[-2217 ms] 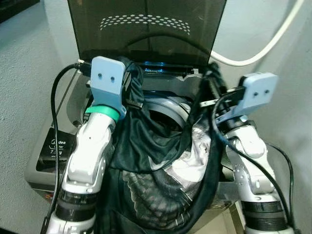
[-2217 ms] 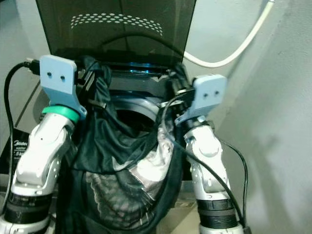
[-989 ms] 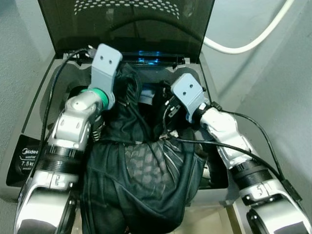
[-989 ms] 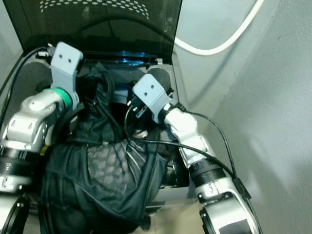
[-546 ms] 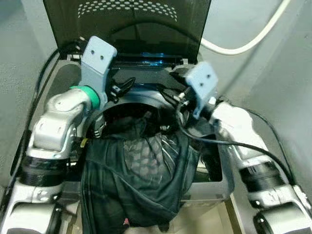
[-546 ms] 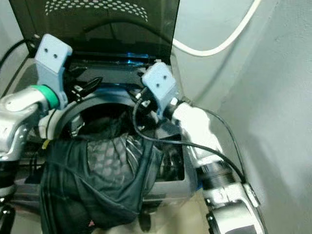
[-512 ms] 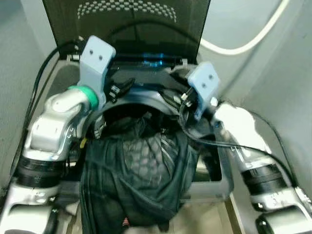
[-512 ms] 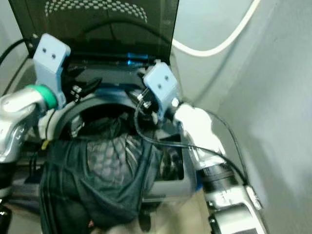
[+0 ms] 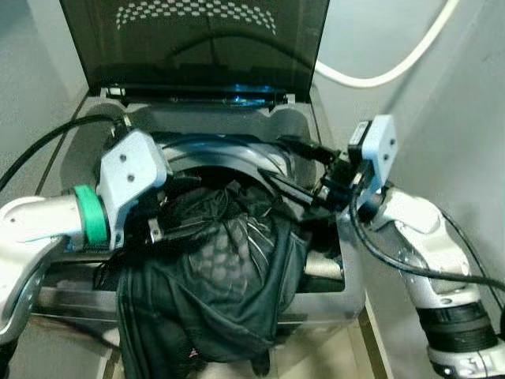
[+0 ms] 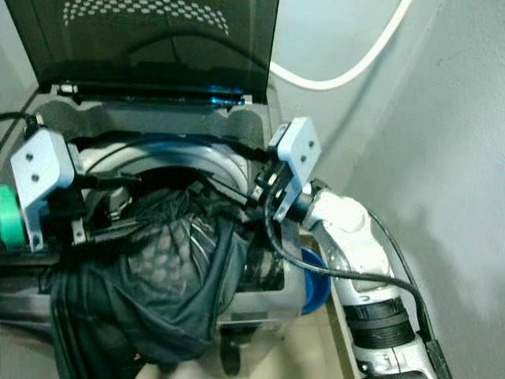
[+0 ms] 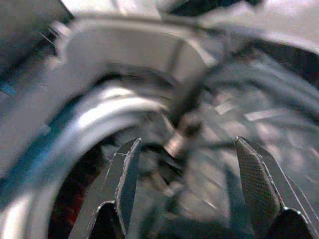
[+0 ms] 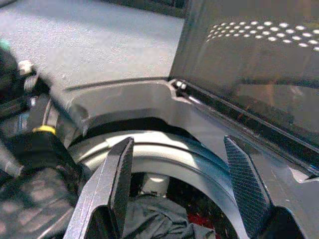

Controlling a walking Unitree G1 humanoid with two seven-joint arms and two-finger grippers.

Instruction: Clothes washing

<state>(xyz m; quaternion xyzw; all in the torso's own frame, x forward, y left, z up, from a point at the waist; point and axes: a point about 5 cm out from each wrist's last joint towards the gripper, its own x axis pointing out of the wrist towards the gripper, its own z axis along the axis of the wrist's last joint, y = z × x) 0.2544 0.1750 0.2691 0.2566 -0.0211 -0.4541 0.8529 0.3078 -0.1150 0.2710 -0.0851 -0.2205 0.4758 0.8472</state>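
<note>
Overhead, dark garment (image 9: 229, 260) draping washer rim (image 9: 331, 296), right end effector (image 12: 177, 194) spread, empty

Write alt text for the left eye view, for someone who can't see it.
A dark garment lies half in the open top-loading washing machine, spilling over its front edge. The left hand and right hand hover open at either side of the drum opening, below the raised tinted lid.
</note>
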